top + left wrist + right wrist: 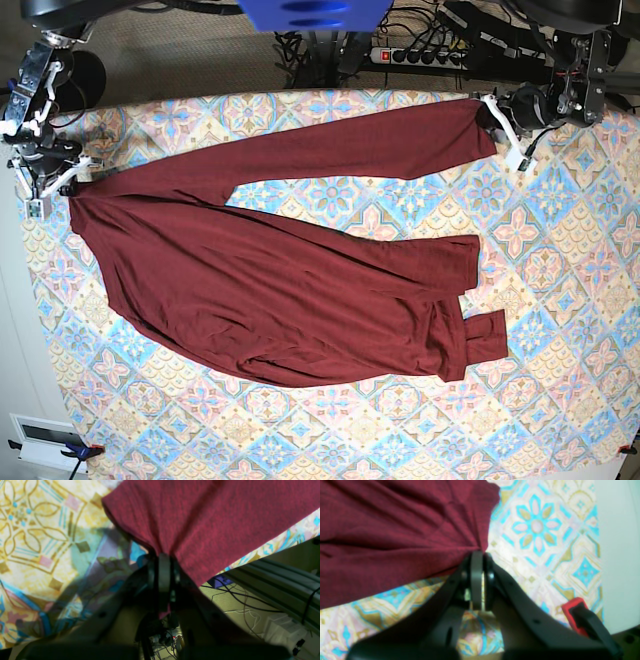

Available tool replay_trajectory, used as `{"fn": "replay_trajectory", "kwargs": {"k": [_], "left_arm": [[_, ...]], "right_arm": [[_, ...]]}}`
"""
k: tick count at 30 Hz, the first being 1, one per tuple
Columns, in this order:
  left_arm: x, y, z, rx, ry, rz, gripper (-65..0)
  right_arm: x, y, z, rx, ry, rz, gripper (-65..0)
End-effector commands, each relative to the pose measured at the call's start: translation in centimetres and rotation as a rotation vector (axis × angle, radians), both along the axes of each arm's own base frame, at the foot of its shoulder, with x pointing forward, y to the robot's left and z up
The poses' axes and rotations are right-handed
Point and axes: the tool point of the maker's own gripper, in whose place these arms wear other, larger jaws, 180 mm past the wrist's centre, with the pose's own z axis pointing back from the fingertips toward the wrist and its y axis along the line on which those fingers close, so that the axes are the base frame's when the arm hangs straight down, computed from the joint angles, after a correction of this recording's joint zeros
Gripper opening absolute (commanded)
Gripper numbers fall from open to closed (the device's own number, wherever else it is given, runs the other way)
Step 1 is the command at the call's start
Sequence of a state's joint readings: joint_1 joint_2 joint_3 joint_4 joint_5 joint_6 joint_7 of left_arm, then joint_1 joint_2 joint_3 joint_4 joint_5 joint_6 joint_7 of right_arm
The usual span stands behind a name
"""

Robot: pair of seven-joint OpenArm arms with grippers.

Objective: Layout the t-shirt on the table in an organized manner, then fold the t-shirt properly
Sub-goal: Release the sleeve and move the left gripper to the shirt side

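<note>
Both tools, left tool (163,560) and right tool (480,557), clamp the shirt (270,290) (opposite ends), likely to stretch it flat over the tabletop (560,400).

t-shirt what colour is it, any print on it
The t-shirt is plain dark maroon, no print; the base view shows it best.

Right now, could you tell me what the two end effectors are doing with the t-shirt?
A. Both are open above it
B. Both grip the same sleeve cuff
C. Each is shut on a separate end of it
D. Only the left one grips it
C: the left end effector pinches the cuff of the stretched-out sleeve, while the right end effector pinches the t-shirt at its opposite end.
</note>
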State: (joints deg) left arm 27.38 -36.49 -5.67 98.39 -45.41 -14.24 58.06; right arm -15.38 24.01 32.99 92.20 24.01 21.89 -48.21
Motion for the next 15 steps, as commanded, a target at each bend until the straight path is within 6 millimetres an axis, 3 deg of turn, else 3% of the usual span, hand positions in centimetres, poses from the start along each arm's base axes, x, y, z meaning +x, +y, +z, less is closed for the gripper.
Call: {"fn": "replay_trajectory", "kwargs": {"k": [1,4,8,11,15], "left_arm": [[-0.2,1.0,-0.1,0.047,0.027,-0.012,-65.0],[0.5,1.1,0.2,0.054,0.035,-0.021,-63.6],[1.3,1.2,1.3,0.062,0.047,-0.041,-52.5],[2.1,2.9,2.5,0.089,0.014,0.0,-41.2],[4.0,5.2,4.2,0.111,-0.047,0.072,-31.6]], "right_arm": [[0.8,-0.7,1.5,-0.03,-0.039,0.007,-65.0],[0.9,-0.7,1.5,-0.03,-0.041,0.007,-65.0],[0.9,-0.7,1.5,-0.029,-0.039,0.008,-65.0],[0.9,-0.7,1.5,-0.029,-0.041,0.008,-65.0],[0.9,-0.7,1.5,-0.029,-0.041,0.008,-65.0]]}}
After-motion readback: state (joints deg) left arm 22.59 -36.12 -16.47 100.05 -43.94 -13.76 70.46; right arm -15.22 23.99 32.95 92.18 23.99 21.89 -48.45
